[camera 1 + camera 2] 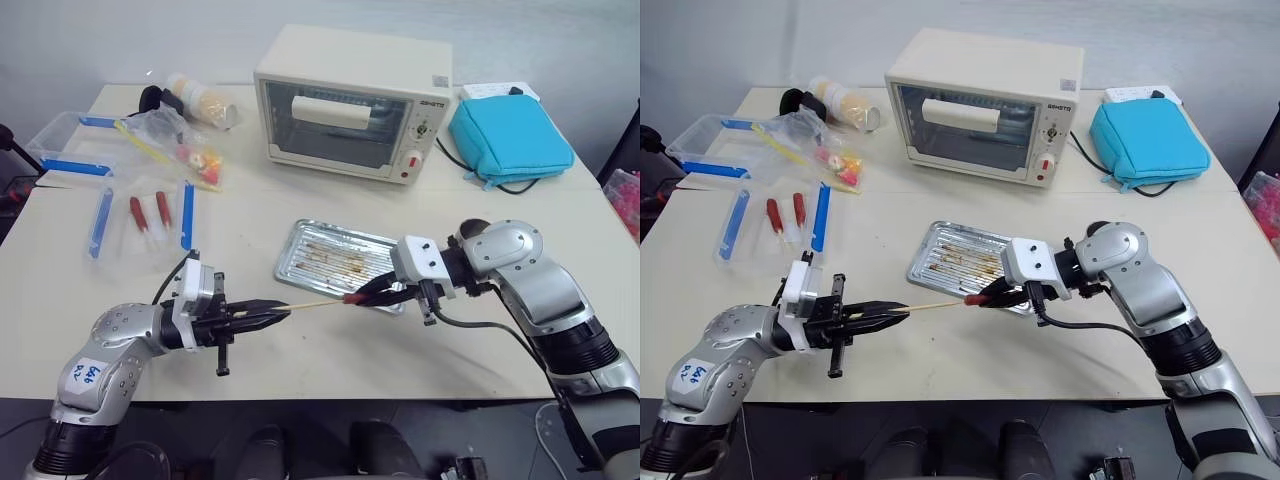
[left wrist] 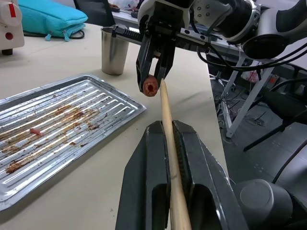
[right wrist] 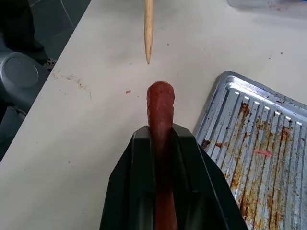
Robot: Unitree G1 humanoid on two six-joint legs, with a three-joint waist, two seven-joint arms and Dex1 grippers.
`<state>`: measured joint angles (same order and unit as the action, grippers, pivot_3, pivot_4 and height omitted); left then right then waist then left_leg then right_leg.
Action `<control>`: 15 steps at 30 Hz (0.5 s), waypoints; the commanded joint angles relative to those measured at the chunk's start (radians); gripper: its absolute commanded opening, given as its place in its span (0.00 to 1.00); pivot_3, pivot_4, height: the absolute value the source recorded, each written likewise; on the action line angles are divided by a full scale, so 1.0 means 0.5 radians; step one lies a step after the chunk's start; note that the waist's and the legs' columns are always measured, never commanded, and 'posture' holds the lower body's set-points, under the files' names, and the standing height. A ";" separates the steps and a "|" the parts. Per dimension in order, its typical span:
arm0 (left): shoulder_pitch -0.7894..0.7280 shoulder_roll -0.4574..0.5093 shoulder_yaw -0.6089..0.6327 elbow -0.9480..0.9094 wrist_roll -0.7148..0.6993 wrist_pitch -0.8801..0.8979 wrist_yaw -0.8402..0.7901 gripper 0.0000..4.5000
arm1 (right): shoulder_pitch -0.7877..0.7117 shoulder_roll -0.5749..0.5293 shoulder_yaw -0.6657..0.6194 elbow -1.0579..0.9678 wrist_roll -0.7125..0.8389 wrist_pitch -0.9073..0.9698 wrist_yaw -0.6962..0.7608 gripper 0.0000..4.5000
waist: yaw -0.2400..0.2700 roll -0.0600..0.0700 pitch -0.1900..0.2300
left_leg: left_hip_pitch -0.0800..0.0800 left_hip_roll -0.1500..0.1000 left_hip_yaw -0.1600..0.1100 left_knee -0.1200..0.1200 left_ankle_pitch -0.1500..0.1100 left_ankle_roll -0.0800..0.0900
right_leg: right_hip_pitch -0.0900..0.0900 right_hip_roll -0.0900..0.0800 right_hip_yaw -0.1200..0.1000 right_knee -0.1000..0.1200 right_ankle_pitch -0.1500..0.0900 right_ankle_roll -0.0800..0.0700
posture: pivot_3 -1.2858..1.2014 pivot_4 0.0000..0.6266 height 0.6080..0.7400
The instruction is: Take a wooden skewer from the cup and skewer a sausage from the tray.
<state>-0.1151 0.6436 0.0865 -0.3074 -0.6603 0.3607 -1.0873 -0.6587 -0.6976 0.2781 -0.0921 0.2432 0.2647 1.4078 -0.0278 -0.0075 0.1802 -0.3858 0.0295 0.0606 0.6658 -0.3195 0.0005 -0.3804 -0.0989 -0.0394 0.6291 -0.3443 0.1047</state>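
Status: wooden skewer (image 2: pixel 169 139) out of cup (image 2: pixel 114 50), clamped in left end effector (image 1: pixel 262 316); sausage (image 3: pixel 160 120) out of tray (image 1: pixel 300 238), clamped in right end effector (image 1: pixel 368 294), both held above the tabletop (image 1: pixel 300 360) near the tray. Remaining: piercing (tip just short of the sausage end). Obscured: contact point too small to judge from the head views.

Rear of wooden skewer (image 2: pixel 169 158) buried between the left hand's (image 1: pixel 270 314) fingers. Back half of sausage (image 3: pixel 160 143) covered by the right hand (image 1: pixel 372 292). Tray (image 3: pixel 268 158) cut off at 3 and 6 o'clock. Cup (image 2: pixel 114 50) partly masked at 3 o'clock.
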 commanded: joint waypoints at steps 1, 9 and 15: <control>-0.023 0.004 -0.004 -0.034 0.008 -0.014 -0.004 0.00 | -0.024 -0.011 -0.022 -0.058 0.025 0.001 0.006 0.07 | 0.000 0.000 0.000 | 0.000 0.000 0.000 0.000 0.000 0.000 | 0.000 0.000 0.000 0.000 0.000 0.000 | 0.52 0.24 1.00; -0.010 0.014 0.006 -0.016 0.017 -0.019 -0.002 0.00 | -0.017 -0.024 -0.033 -0.056 0.031 0.007 0.012 0.07 | 0.000 0.000 0.000 | 0.000 0.000 0.000 0.000 0.000 0.000 | 0.000 0.000 -0.001 0.000 0.000 0.000 | 0.52 0.24 1.00; 0.003 0.016 0.007 0.002 0.034 -0.031 -0.010 0.00 | -0.016 -0.027 -0.035 -0.056 0.034 0.009 0.017 0.07 | 0.000 0.000 0.000 | 0.000 0.000 0.000 0.001 0.000 0.000 | 0.000 0.000 -0.001 0.001 0.000 0.000 | 0.52 0.24 1.00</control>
<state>-0.1143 0.6439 0.0845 -0.2991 -0.6496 0.3592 -1.0860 -0.6586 -0.6978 0.2781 -0.0921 0.2445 0.2678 1.4096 -0.0277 -0.0075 0.1802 -0.3858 0.0295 0.0605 0.6661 -0.3195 0.0005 -0.3803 -0.0988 -0.0401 0.6295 -0.3443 0.1048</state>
